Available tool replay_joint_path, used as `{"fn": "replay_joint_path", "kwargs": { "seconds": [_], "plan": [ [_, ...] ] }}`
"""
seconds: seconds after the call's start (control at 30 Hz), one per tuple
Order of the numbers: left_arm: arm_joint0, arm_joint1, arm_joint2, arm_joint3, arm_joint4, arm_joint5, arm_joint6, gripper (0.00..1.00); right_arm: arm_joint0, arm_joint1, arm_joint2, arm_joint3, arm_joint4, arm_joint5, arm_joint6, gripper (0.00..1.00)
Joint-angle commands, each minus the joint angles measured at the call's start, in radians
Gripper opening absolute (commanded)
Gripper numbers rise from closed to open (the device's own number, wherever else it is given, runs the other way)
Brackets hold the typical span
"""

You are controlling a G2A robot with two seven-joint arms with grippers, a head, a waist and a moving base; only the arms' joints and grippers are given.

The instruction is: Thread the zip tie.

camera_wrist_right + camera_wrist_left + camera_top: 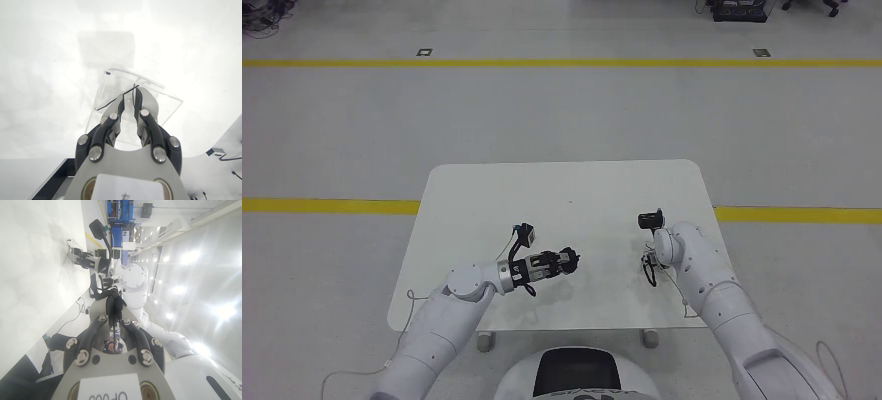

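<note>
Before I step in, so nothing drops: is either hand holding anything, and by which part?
The left hand is shut, with something bulky and black at its fingertips. The right hand is open, holding nothing.

L gripper [115, 298] tight, R gripper [129, 92] ajar

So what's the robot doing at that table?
The robot is working on a thin black zip tie that sits on a clear plastic stand on the white table. Its right claw is open and right at the tie, which passes between its fingertips. The left claw is shut and held off to one side, away from the stand. I can't tell if the tie is threaded yet.
</note>
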Motion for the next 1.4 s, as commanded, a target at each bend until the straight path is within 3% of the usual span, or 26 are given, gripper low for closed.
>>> {"fn": "replay_joint_path", "kwargs": {
  "seconds": [0.0,0.1,0.4,0.73,0.97,1.13,1.2,1.37],
  "plan": [
    [0.000,0.000,0.000,0.000,0.000,0.000,0.000,0.00,0.003,-0.001,-0.001,0.005,0.002,-0.001,-0.001,0.06],
    [0.000,0.000,0.000,0.000,0.000,0.000,0.000,0.00,0.005,-0.002,-0.003,0.010,0.006,-0.003,-0.004,0.00],
    [0.000,0.000,0.000,0.000,0.000,0.000,0.000,0.00,-0.017,0.003,0.011,-0.037,-0.003,0.005,-0.009,0.00],
    [0.000,0.000,0.000,0.000,0.000,0.000,0.000,0.00,-0.123,0.031,0.090,-0.245,-0.012,-0.018,0.019,0.00],
    [0.000,0.000,0.000,0.000,0.000,0.000,0.000,0.00,-0.268,0.062,0.226,-0.472,0.066,-0.091,-0.010,0.00],
    [0.000,0.000,0.000,0.000,0.000,0.000,0.000,0.00,-0.370,0.078,0.327,-0.598,0.195,-0.182,-0.055,0.00],
    [0.000,0.000,0.000,0.000,0.000,0.000,0.000,0.00,-0.389,0.081,0.353,-0.617,0.253,-0.222,-0.059,0.00],
    [0.000,0.000,0.000,0.000,0.000,0.000,0.000,0.00,-0.389,0.081,0.353,-0.617,0.253,-0.222,-0.059,0.00]
  ]
}}
